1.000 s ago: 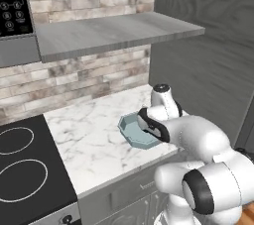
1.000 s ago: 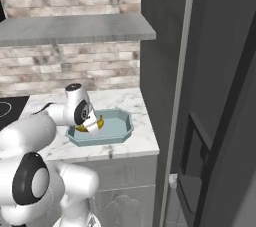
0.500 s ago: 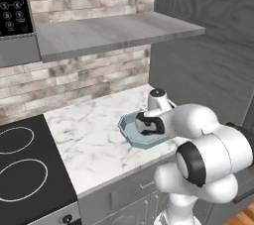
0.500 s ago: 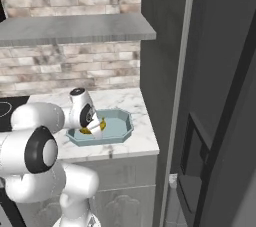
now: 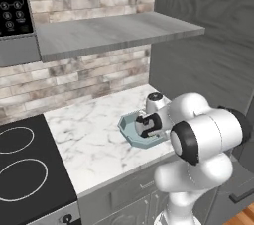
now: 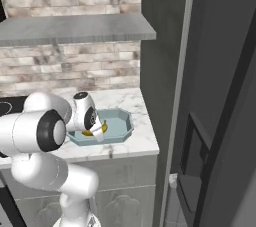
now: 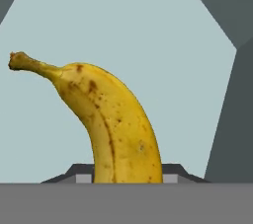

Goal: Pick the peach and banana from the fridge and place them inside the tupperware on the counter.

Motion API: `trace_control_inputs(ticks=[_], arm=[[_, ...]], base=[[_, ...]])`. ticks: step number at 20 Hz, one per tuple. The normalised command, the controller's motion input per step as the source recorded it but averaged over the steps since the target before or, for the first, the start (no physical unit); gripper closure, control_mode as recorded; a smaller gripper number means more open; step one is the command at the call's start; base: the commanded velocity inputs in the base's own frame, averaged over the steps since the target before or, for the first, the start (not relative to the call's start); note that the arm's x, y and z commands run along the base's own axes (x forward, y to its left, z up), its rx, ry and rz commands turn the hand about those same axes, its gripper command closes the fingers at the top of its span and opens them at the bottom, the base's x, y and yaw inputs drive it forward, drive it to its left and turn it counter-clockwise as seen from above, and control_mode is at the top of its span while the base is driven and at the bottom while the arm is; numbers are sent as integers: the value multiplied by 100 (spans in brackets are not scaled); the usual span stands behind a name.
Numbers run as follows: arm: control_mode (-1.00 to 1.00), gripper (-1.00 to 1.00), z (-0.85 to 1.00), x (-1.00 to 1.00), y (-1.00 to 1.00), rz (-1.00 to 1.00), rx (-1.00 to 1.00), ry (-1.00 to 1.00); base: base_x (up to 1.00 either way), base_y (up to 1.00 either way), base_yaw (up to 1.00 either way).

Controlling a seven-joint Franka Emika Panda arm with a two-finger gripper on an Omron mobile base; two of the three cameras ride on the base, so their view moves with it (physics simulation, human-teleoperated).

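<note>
- The white arm's two-finger pincer (image 6: pixel 96 132) is pressed onto the curved yellow banana with brown specks (image 7: pixel 111 124), pinching it near its middle.
- The banana hangs over the pale floor of the shallow light blue-grey octagonal tupperware (image 6: pixel 120 126); whether it touches the floor I cannot tell.
- The tupperware sits on the white marble-veined worktop (image 5: pixel 89 142), near its front edge, just beside the tall grey fridge (image 6: pixel 215 96).

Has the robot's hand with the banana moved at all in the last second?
Yes. The gripper, shut on the banana, has come down closer to the floor of the tupperware, which sits in the same spot on the counter.
</note>
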Motion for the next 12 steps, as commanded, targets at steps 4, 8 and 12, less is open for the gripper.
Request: trace_control_inputs(ticks=[4, 8, 12], arm=[[-100, 100, -30, 12, 0, 0, 0, 0], [-100, -100, -33, 7, 0, 0, 0, 0], [-100, -100, -28, 0, 0, 0, 0, 0]], base=[[0, 0, 0], [0, 0, 0], [0, 0, 0]])
